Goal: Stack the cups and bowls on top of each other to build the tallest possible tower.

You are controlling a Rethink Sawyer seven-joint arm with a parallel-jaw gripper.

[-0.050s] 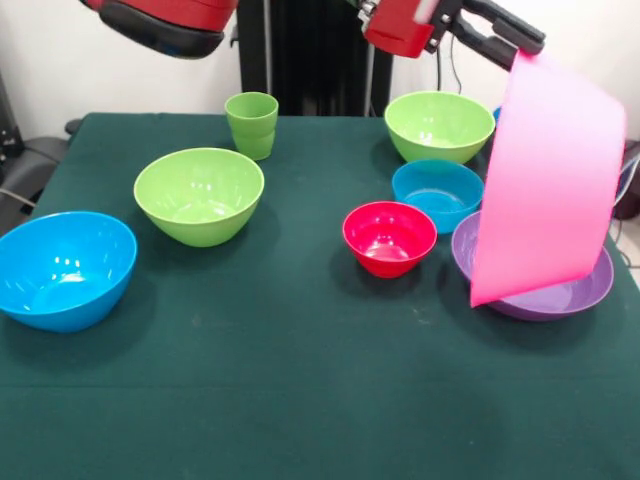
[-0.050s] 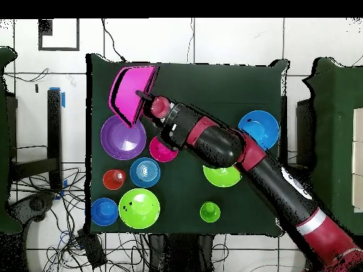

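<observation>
My gripper [image 1: 522,48] is shut on the rim of the big pink bowl [image 1: 550,180], which hangs tilted on edge. Its lower rim dips just over the wide purple bowl [image 1: 585,296]. From above, the gripper [image 2: 145,96] holds the pink bowl [image 2: 127,93] beside the purple bowl [image 2: 122,138]. The small red-pink bowl [image 1: 389,238] and a blue bowl [image 1: 437,193] sit just left of them. A lime bowl [image 1: 439,125] stands behind, another lime bowl [image 1: 199,195] and a large blue bowl [image 1: 65,268] at the left. The light green cup [image 1: 252,124] stands at the back. An orange cup [image 2: 113,179] shows only from above.
A third blue bowl [image 2: 104,211] sits at the table corner next to the lime bowl [image 2: 139,207]. My arm [image 2: 234,152] crosses above the other lime bowl [image 2: 221,176]. Dark green cloth [image 1: 300,400] covers the table.
</observation>
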